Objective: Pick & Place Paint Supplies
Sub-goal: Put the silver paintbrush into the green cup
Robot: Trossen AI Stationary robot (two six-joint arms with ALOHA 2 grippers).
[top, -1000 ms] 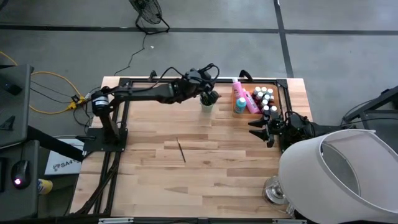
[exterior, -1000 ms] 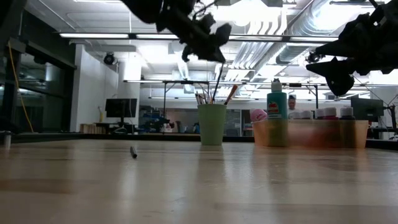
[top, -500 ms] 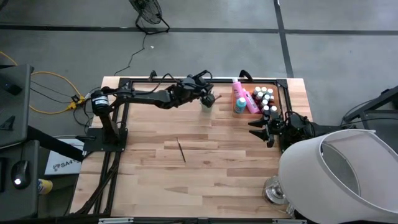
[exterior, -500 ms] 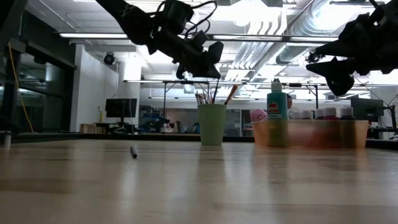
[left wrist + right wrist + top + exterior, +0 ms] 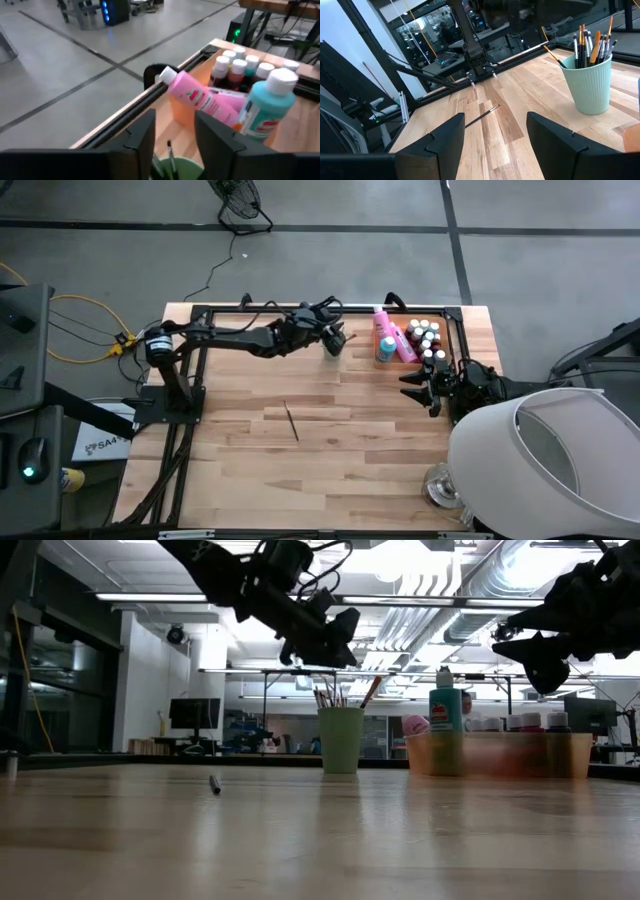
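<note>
loose brush: one thin dark brush (image 5: 291,421) lies flat on the bare table (image 5: 350,470), well apart from everything else; also visible in the right wrist view (image 5: 485,113).
cup: light green cup (image 5: 341,739) stands upright near the table's far edge, bristling with brushes (image 5: 590,45), handles and tips up.
tray: flat orange tray (image 5: 497,754) just beside the cup, holding the teal bottle (image 5: 265,107), pink bottles (image 5: 200,97) and small capped paint bottles (image 5: 427,337). One pink bottle looks tipped over, leaning across the tray.
handling, brush: my read is light, stiff, skinny, low profile on wood. Likely to roll or skid under a sloppy pinch. Take it mid-handle, jaws across the shaft, straight down.
handling, bottles: probably light plastic with smooth sides. Grip the body below the cap, not the cap.
left gripper: left gripper (image 5: 325,635) hovers just above the cup, over the brush tips. In the left wrist view the fingers (image 5: 145,135) stand partly apart with nothing between them; no contact with cup or brushes that I can see.
right gripper: right gripper (image 5: 418,388) waits above the table near the tray's near side, jaws well apart, empty.
status guess: the loose brush is not yet placed; it looks like the next pick.
</note>
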